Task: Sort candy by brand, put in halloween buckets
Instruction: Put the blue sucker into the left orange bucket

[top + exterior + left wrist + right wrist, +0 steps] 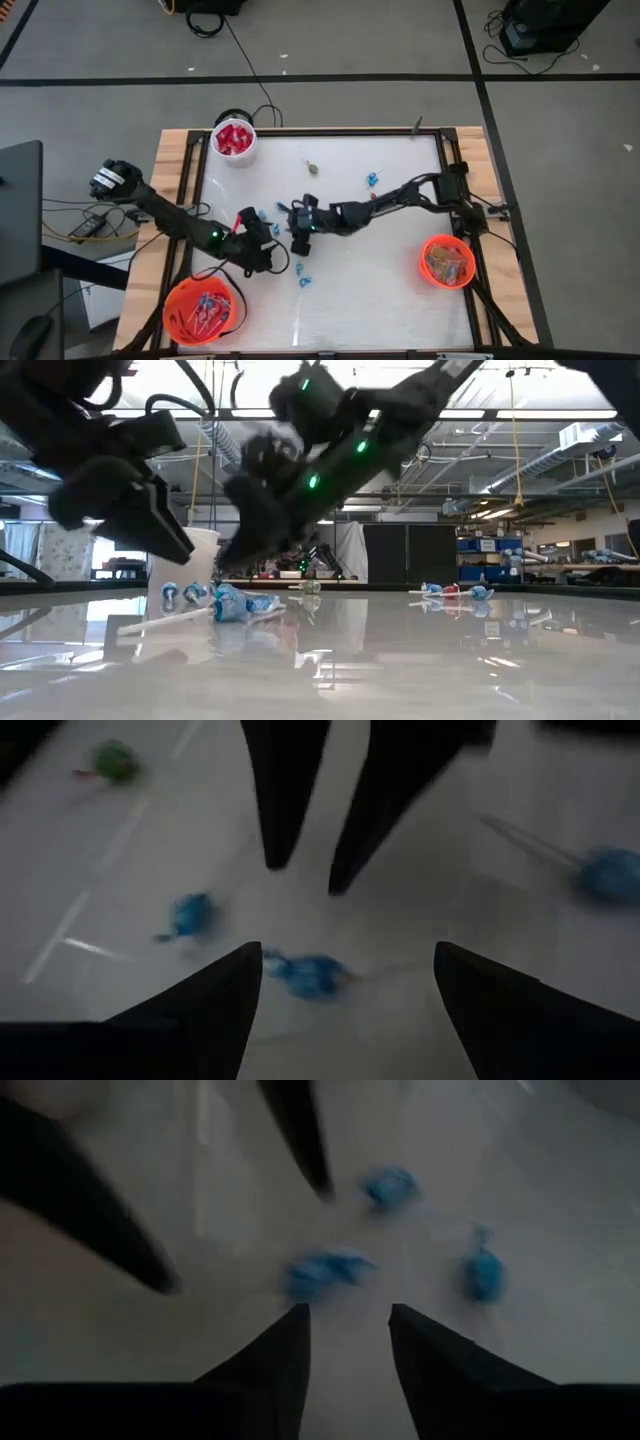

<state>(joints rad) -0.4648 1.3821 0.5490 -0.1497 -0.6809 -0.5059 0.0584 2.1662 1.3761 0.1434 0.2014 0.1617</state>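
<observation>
My left gripper is open low over the table's middle-left. A blue-wrapped lollipop lies on the table between its fingertips, untouched. My right gripper faces it from the right, open with a narrow gap, and a blue lollipop lies just ahead of its fingers. More blue lollipops lie nearby. A green sweet lies farther back. The white cup holds red packets. One orange bucket holds lollipops, the other pastel pieces.
The two grippers stand close together, fingertips nearly facing. The orange buckets sit near the table's front-left and right edges, the white cup at the far left. A wooden frame rims the table. Open surface lies between the buckets at the front.
</observation>
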